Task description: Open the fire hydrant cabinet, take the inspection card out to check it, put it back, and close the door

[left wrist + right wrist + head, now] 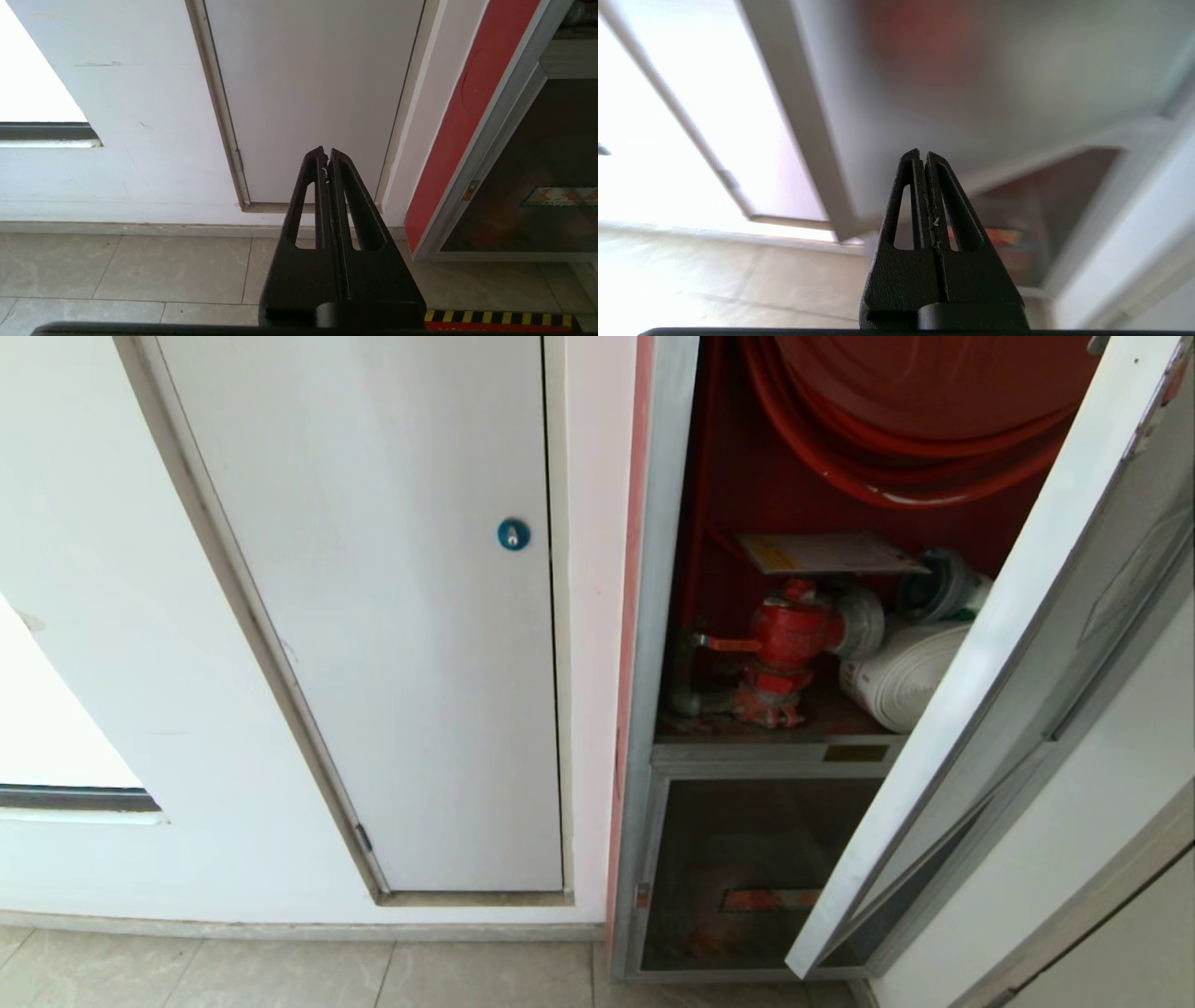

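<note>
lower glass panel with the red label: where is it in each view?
Head: lower glass panel, bottom centre-right, under the valve shelf, partly behind the open door.
Left wrist: right edge, beside the shut left gripper.
Right wrist: blurred, lower right, behind the shut right gripper.
Shared landmark: its red label.

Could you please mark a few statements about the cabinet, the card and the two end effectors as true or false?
1. The door of the fire hydrant cabinet stands open. True.
2. The inspection card is held by the right end effector. False: it lies inside the cabinet above the red valve, and that end effector is shut on nothing.
3. The left end effector is shut and empty. True.
4. The white panel with the blue lock is open. False: it sits closed, flush in its frame.
5. A white rolled hose lies beside the valve. True.
</note>
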### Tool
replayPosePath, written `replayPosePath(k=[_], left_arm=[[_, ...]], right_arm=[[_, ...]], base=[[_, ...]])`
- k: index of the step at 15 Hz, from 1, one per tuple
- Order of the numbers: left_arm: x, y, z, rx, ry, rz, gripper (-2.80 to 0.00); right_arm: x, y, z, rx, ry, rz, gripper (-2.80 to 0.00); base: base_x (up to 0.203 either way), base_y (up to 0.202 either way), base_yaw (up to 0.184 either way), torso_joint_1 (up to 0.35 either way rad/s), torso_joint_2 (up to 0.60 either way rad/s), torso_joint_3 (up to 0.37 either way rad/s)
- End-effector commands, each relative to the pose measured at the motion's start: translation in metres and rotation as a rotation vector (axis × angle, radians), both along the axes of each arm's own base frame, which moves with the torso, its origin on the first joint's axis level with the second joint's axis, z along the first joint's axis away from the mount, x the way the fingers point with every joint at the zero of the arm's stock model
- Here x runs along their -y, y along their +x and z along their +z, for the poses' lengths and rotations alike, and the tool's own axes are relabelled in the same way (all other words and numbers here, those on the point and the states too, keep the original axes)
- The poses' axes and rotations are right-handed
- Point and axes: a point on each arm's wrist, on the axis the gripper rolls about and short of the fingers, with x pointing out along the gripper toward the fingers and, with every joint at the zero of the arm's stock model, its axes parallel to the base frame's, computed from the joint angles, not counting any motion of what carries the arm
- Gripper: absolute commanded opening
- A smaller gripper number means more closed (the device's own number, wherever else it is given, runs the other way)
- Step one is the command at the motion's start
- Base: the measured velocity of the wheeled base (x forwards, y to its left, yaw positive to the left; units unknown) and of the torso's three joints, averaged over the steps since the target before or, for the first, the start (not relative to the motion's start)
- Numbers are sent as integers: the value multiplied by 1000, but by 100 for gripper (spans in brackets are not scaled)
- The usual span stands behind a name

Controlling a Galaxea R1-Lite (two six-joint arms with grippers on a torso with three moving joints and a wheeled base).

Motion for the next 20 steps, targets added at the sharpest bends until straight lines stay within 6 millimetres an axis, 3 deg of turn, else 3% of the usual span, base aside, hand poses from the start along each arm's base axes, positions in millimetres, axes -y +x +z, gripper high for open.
replayPosePath(k=[1,9,12,16,20], left_arm=[[0,0,0,-1,0,1,-280],[0,0,0,0,0,1,-280],[0,0,0,0,0,1,-280],[0,0,0,0,0,1,-280],[0,0,0,-1,0,1,-280]], right_arm=[[-1,27,21,-75,7,47,-280],[-18,81,67,-182,44,479,-280],[-30,90,75,-205,42,601,-280],[-47,97,73,-239,26,663,-280],[-74,99,75,-221,32,607,-280]], base=[[0,0,0,0,0,0],[0,0,0,0,0,0],[0,0,0,0,0,0],[0,0,0,0,0,0],[0,0,0,0,0,0]])
